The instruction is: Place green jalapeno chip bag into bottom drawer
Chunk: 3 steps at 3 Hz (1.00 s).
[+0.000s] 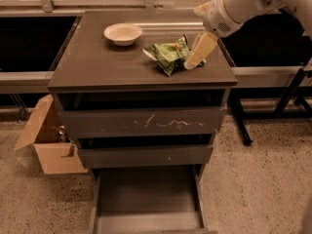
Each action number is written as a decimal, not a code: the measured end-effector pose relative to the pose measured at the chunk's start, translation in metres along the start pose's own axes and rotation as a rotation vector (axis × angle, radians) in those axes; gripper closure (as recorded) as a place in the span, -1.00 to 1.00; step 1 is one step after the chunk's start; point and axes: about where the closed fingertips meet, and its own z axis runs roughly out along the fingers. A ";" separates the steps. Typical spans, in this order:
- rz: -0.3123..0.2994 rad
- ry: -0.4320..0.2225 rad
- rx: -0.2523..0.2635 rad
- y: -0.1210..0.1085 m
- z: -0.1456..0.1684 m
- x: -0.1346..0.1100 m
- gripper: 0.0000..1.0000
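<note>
The green jalapeno chip bag (170, 55) lies crumpled on the dark cabinet top (97, 65), right of centre. My gripper (193, 61) comes down from the upper right on the white arm, its cream fingers at the bag's right edge, well above the top. The bottom drawer (146, 199) is pulled open at the foot of the cabinet, with a bare flat floor.
A round cream bowl (123, 33) stands on the top to the left of the bag. A scratched drawer front (144, 123) and a plain one (145, 156) are shut. An open cardboard box (46, 143) sits on the floor at the left. Black table legs (287, 94) stand at the right.
</note>
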 end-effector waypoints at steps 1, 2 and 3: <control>0.010 0.000 -0.028 -0.012 0.039 0.006 -1.00; 0.017 0.015 -0.049 -0.016 0.061 0.014 -1.00; -0.002 0.044 -0.068 -0.022 0.081 0.016 -1.00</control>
